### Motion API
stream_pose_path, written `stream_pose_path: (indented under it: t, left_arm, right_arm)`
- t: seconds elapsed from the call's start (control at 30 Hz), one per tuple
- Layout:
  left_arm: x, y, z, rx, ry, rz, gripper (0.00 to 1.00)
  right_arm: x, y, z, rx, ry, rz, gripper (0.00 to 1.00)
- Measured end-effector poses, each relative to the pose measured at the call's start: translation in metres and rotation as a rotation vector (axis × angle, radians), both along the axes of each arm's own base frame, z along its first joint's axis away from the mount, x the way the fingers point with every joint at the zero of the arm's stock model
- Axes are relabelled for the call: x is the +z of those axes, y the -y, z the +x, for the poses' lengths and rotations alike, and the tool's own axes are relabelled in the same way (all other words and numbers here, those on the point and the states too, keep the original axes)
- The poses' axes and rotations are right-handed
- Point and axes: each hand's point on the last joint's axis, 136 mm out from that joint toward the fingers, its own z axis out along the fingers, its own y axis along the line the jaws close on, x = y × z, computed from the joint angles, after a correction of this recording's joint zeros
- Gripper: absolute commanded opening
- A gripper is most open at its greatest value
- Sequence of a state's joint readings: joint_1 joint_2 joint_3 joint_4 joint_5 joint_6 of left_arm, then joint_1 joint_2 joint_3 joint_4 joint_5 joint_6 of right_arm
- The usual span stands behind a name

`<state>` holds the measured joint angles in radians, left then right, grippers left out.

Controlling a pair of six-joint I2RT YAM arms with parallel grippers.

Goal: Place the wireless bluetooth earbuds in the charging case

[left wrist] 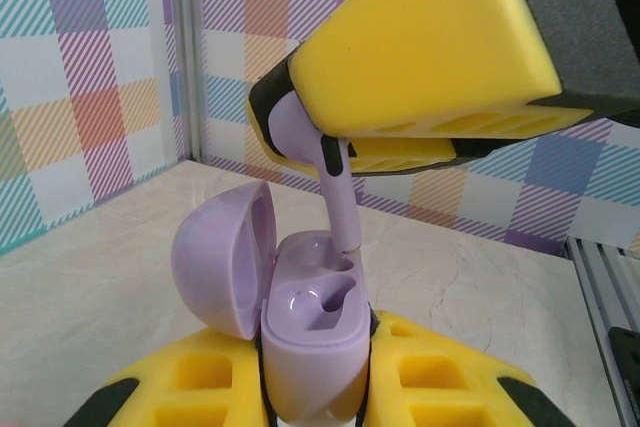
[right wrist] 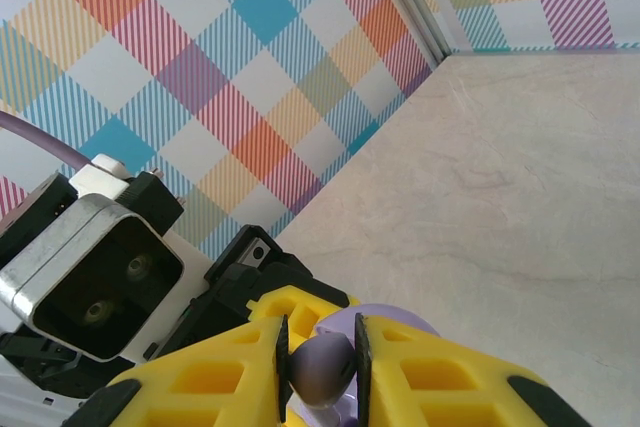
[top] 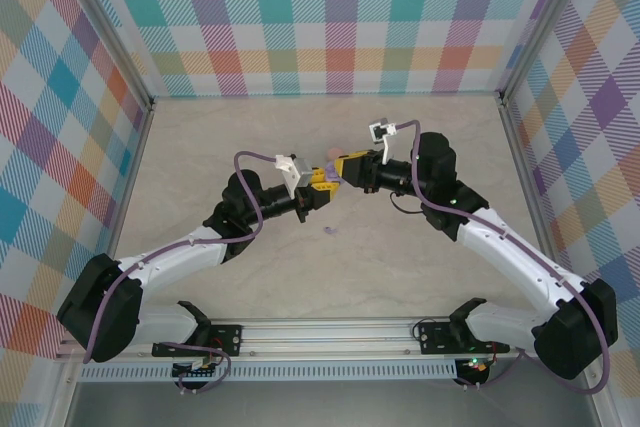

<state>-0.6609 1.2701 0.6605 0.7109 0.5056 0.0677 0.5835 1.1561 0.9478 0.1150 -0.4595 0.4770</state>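
Beige marbled tabletop [top: 456, 135] inside plaid walls [top: 330, 17]; left pincer [top: 322, 187] pinches the case [left wrist: 315, 332], right pincer [top: 346, 169] an earbud [left wrist: 340, 202].

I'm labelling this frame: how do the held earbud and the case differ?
The earbud is slim, stem pointing down; the case is chunky, its lid open. The earbud is pinched in the right gripper above; the case is clamped in the left gripper below. Both are glossy lilac.
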Motion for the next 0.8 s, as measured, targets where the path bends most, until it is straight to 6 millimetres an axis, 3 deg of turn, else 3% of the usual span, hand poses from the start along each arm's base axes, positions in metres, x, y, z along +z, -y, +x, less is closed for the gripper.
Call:
stream_pose_path:
  t: [0.8]
  left_arm:
    - [0.0022, -0.0002, 0.0004, 0.002, -0.020, -0.018, 0.18]
  right_arm:
    - [-0.0058, -0.0007, 0.0028, -0.003, 0.008, -0.018, 0.26]
